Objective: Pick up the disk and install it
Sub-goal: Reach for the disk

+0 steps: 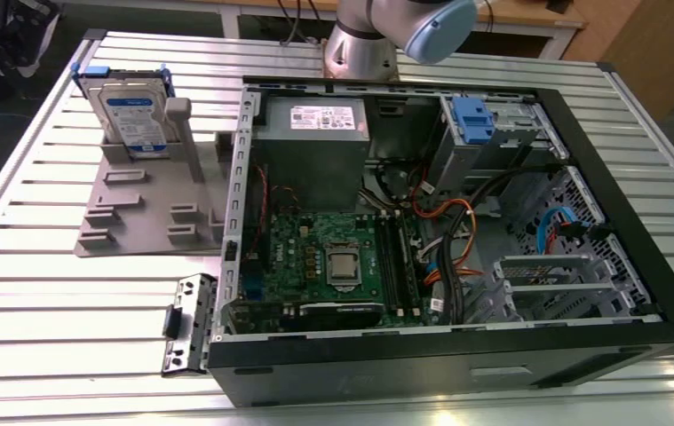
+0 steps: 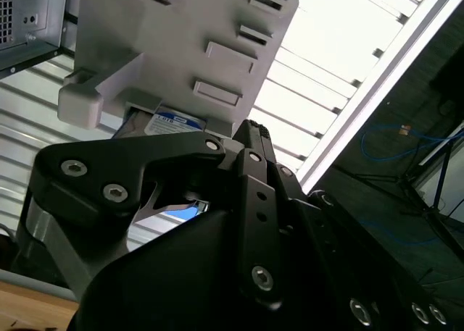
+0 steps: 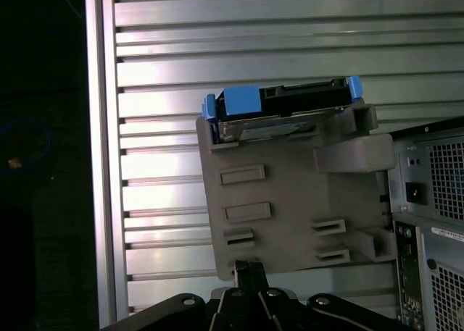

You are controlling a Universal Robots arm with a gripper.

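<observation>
The disk [image 1: 133, 111] is a silver drive with a white-and-blue label in a blue carrier. It stands on edge in a grey plastic holder [image 1: 147, 213] on the table, at the exterior view's left of the open computer case [image 1: 455, 355]. In the first wrist view the disk [image 3: 283, 103] shows edge-on at the holder's far end, and my gripper [image 3: 251, 267] hangs above the holder's [image 3: 290, 200] near end, shut and holding nothing. The second wrist view shows the gripper [image 2: 252, 132] beside the holder [image 2: 181, 41], with a bit of the disk's label [image 2: 170, 121] behind it.
Inside the case sit a grey power supply box [image 1: 313, 133], a silver drive cage with a blue latch [image 1: 479, 124], the green motherboard [image 1: 325, 257] and loose cables. A black bracket [image 1: 188, 324] lies by the case's front corner. The slatted metal table [image 1: 28, 293] ends close to the holder.
</observation>
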